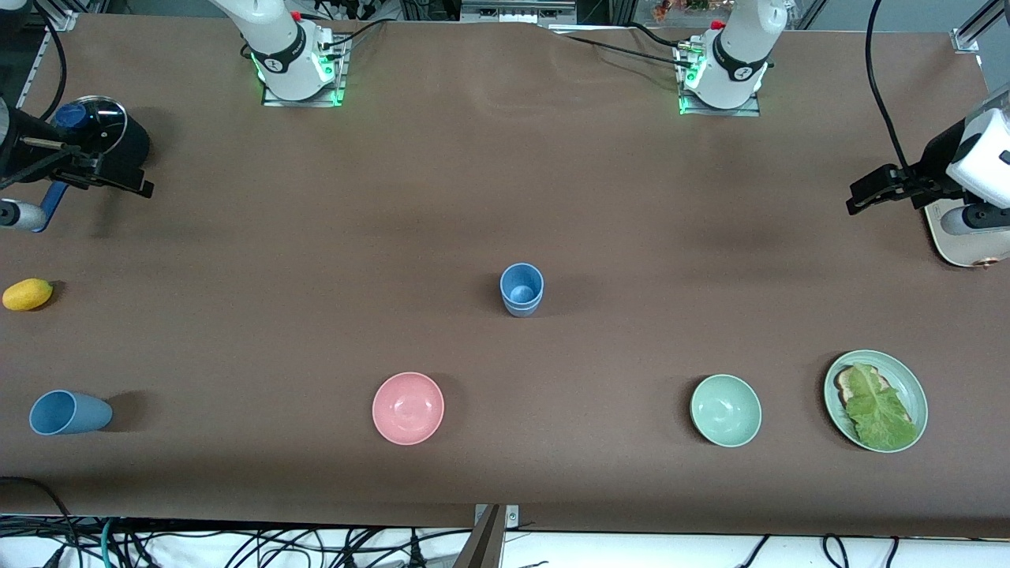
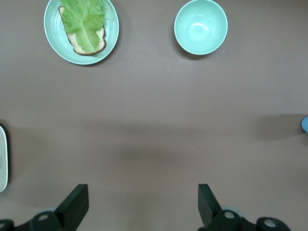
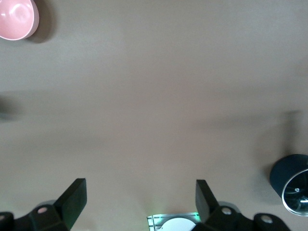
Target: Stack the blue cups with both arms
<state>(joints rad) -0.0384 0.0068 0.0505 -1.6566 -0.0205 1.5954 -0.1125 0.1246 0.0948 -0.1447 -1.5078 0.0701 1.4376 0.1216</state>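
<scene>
Two blue cups stand upright at the middle of the table, one nested inside the other; an edge of them shows in the left wrist view. A third blue cup stands upright at the right arm's end, near the front camera. My left gripper is open and empty, up over the left arm's end of the table; its fingers stand wide apart. My right gripper is open and empty over the right arm's end, fingers wide apart. Both are well away from the cups.
A pink bowl, a pale green bowl and a green plate with bread and lettuce lie near the front camera. A yellow fruit and a dark canister are at the right arm's end. A white device lies under the left arm.
</scene>
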